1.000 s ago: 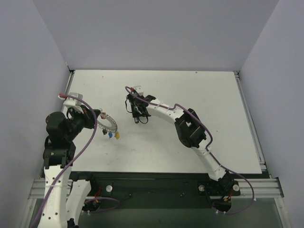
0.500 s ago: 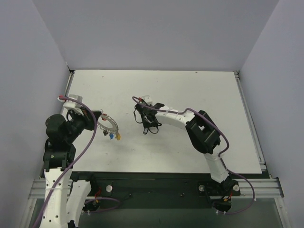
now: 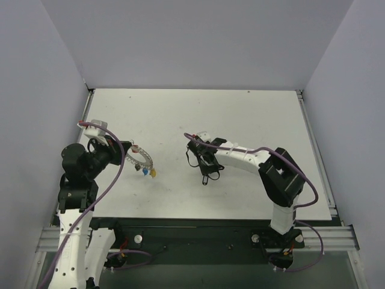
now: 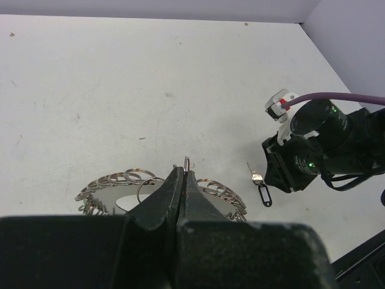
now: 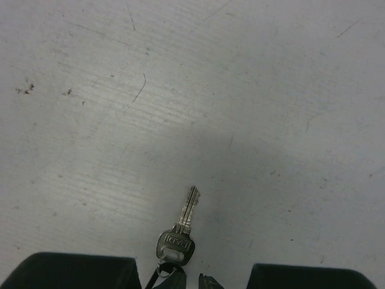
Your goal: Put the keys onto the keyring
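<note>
Keyring (image 3: 143, 160) first: your left gripper (image 4: 184, 173) has it, jaws pressed tight together on the thin wire at the ring's far edge. The ring hangs on the left side of the table (image 3: 252, 114), with its fringe of small silver loops fanning out to both sides of the jaws. Compared with a second ago, that ring sits a touch nearer you and a touch further right, the blue and yellow tags (image 3: 149, 173) dangling off its near side.

Big change is on your right. The right gripper (image 5: 191, 280) was up beside the table's middle a second ago; now it sits further right and closer to the bases, and the right arm (image 3: 240, 158) is folded in more tightly. Its jaws stand slightly open around the head end of a silver key (image 5: 182, 229), blade pointing away from the fingers over bare tabletop. A black loop (image 4: 263, 194) is attached to that key. Key and keyring remain well apart.
</note>
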Robot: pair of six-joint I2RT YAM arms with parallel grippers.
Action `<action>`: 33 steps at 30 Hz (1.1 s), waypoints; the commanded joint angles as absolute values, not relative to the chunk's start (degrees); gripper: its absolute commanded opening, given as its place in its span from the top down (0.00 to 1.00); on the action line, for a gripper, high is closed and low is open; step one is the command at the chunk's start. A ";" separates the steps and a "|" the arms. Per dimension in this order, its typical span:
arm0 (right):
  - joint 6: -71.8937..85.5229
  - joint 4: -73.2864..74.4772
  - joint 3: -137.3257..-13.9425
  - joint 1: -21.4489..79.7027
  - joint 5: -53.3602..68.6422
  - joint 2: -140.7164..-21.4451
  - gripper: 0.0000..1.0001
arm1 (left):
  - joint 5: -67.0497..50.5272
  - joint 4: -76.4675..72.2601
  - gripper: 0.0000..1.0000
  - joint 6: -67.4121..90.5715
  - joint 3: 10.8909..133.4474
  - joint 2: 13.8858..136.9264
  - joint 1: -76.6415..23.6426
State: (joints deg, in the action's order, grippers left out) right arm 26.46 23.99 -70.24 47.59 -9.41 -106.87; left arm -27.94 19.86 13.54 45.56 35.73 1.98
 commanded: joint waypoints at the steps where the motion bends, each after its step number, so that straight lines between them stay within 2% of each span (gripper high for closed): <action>1: 26.19 27.60 -70.93 47.37 -11.16 -99.50 0.82 | -30.58 12.48 1.00 15.12 45.53 36.12 2.11; 7: 26.28 27.69 -70.31 47.29 -11.34 -95.80 0.74 | -31.38 10.99 1.00 14.77 45.53 37.61 1.59; 14: 26.37 27.42 -71.10 47.99 -8.35 -100.36 0.56 | -31.20 10.81 1.00 13.54 45.44 39.55 0.62; 16: 26.37 27.16 -71.28 48.34 -8.35 -101.33 0.54 | -31.03 10.72 1.00 13.71 45.09 39.46 0.44; 22: 26.72 25.84 -71.90 48.43 -7.82 -104.67 0.57 | -31.03 10.20 1.00 14.15 43.33 39.11 0.44; 23: 26.81 25.67 -71.98 48.51 -7.74 -105.29 0.62 | -30.94 10.11 1.00 14.15 43.24 39.02 0.44; 33: 27.51 23.64 -72.16 48.52 -6.50 -108.81 0.74 | -30.15 11.16 1.00 13.53 43.33 39.02 0.44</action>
